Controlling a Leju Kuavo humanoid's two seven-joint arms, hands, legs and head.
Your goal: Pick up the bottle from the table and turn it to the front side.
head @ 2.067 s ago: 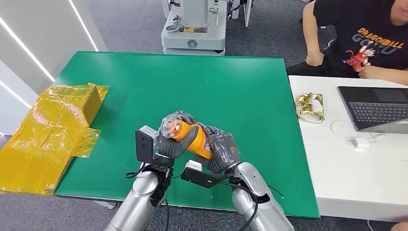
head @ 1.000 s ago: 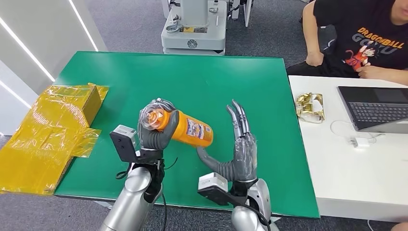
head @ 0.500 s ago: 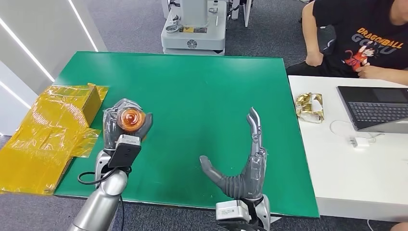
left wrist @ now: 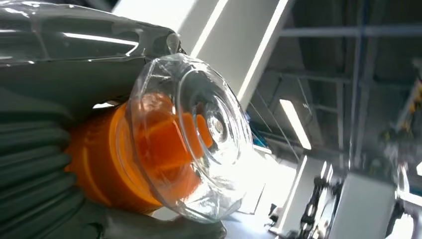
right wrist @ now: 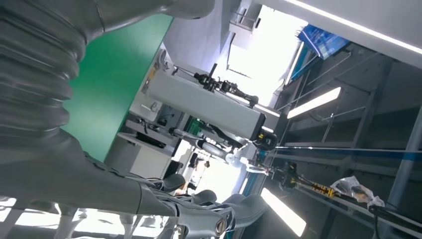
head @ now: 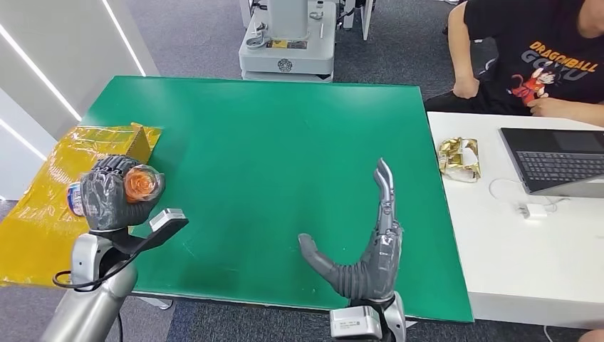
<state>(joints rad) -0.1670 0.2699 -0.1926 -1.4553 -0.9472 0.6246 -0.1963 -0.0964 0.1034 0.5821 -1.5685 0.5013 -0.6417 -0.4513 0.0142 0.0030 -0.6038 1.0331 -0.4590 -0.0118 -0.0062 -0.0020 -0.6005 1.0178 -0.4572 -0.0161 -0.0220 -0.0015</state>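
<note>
Right hand (head: 370, 260) sitting nearest, over the near edge of the green table (head: 285, 142), released: fingers (head: 384, 192) pointing straight up, thumb sticking out to the side, gripping nothing. Left hand (head: 110, 192) wrapping around the orange bottle (head: 141, 184) above the table's left part, over the yellow wrapping (head: 43, 214) (clear cap end (left wrist: 199, 134) facing the head camera, blue-and-white label patch peeking out behind the fingers). Bottle tilted in the grasp, cap end up, clear of the table surface. Yellow box (head: 132, 142) sitting just behind that hand, at the table's left edge. Further right, white desk (head: 513, 249) butting against the table, carrying a crumpled gold wrapper (head: 459, 158), a laptop (head: 555, 160) and a white cable with adapter (head: 530, 209). Person in a black printed shirt (head: 534, 50) sitting behind the desk, forearms off it. Grey machine base (head: 288, 43) standing on the carpet beyond the table's far edge.
</note>
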